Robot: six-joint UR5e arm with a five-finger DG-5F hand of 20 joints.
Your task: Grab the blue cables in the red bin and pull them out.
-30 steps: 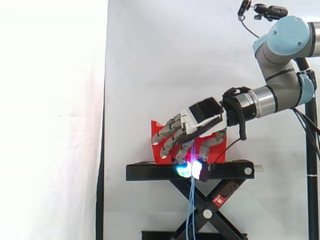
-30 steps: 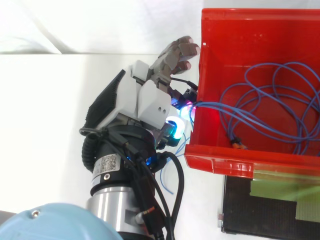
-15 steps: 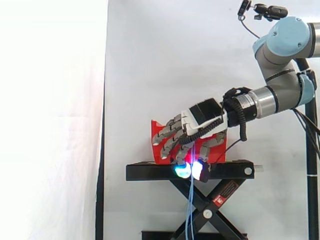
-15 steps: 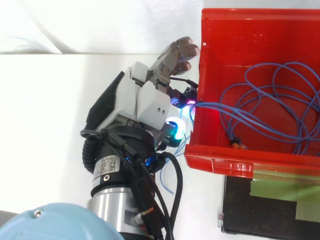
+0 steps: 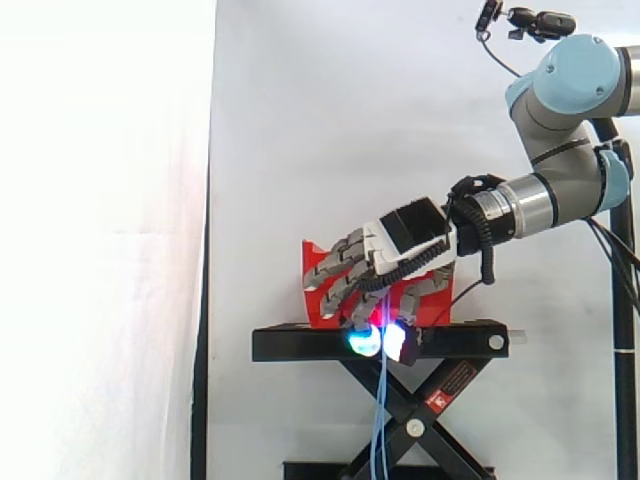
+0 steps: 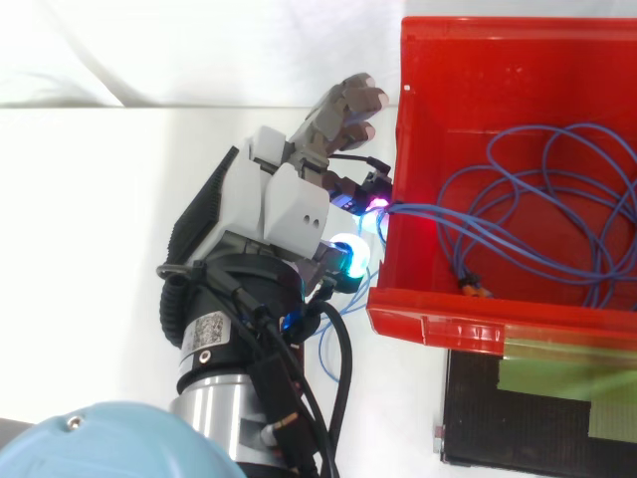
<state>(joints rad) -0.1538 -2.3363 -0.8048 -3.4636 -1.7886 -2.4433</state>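
Hand point(image 6: 284, 204) just outside red bin point(image 6: 478, 35), glowing pads apparently pinching blue cables point(image 6: 423, 208) at the wall. Coils mostly inside. Risk: tangled loops snag on rim, so pinch slips or bin tips.

On top of the stand point(image 5: 300, 345), the bin point(image 6: 518, 60), with the curtain point(image 5: 350, 120) behind. Inside the bin, coiled across its middle and its right part in the top view, the cables point(image 6: 557, 199). From those coils, over the bin's left wall in that view, a few strands out to the hand point(image 6: 284, 204). Just outside that same wall, beside its lower half, the hand, with the strands pinched between fingers point(image 5: 365, 340). Seen from the side, in front of the bin, the hand; below it, down past the stand's front, the loose strands.
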